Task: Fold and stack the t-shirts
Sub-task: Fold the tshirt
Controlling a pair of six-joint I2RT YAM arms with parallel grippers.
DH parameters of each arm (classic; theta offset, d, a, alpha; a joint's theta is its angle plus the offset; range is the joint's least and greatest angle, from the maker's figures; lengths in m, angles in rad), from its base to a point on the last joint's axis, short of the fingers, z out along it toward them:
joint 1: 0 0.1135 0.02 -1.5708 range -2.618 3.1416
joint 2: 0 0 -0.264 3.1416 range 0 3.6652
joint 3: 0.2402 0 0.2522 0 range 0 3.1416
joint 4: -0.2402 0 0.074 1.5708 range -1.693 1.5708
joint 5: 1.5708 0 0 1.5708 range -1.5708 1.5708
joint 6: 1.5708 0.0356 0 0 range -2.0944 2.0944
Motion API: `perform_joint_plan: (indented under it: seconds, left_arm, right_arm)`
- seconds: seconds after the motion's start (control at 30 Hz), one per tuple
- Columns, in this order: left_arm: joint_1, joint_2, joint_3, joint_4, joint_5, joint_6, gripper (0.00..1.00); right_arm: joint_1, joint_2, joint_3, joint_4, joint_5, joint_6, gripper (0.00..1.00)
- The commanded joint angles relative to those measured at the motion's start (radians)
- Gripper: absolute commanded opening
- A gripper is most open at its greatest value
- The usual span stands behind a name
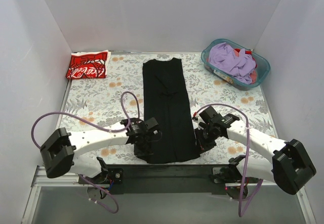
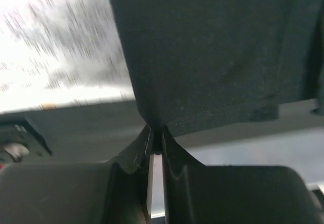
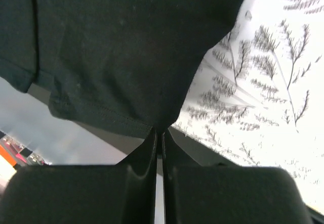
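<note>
The black t-shirt lies as a long narrow strip down the middle of the table, its sides folded in. My left gripper is shut on the shirt's near left hem corner; in the left wrist view the black cloth bunches into the pinched fingertips. My right gripper is shut on the near right hem corner, and the right wrist view shows the cloth pulled into its closed tips. A folded red t-shirt with white lettering lies at the far left corner.
A teal basket with purple and red clothes stands at the far right. White walls close in the floral tablecloth on three sides. A black rail runs along the near edge between the arm bases.
</note>
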Motion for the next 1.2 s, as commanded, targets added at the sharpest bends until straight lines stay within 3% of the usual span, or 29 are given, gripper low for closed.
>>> perform_joint_plan:
  seconds: [0.0,0.17,0.37,0.47,0.67,1.17]
  left_arm:
    - [-0.011,-0.087,-0.033,-0.006,0.066,-0.077,0.0]
    - [0.247,-0.059,0.028,0.123,0.104,0.082,0.0]
    - [0.414,0.075,0.217,0.157,-0.029,0.214,0.0]
    - [0.447,0.134,0.278,0.169,-0.13,0.239,0.0]
    - [0.495,0.219,0.327,0.234,-0.186,0.283,0.0]
    - [0.572,0.337,0.412,0.34,-0.207,0.368,0.0]
  right_arm:
    - [0.009,-0.04,0.05,-0.081,-0.027,0.0,0.01]
    - [-0.005,0.065,0.231,-0.075,0.112,-0.064,0.01]
    - [-0.05,0.292,0.539,-0.055,0.197,-0.172,0.01]
    - [-0.074,0.39,0.665,-0.056,0.214,-0.212,0.01]
    - [-0.123,0.519,0.799,-0.041,0.232,-0.285,0.01]
    - [-0.24,0.633,0.888,0.005,0.191,-0.31,0.01]
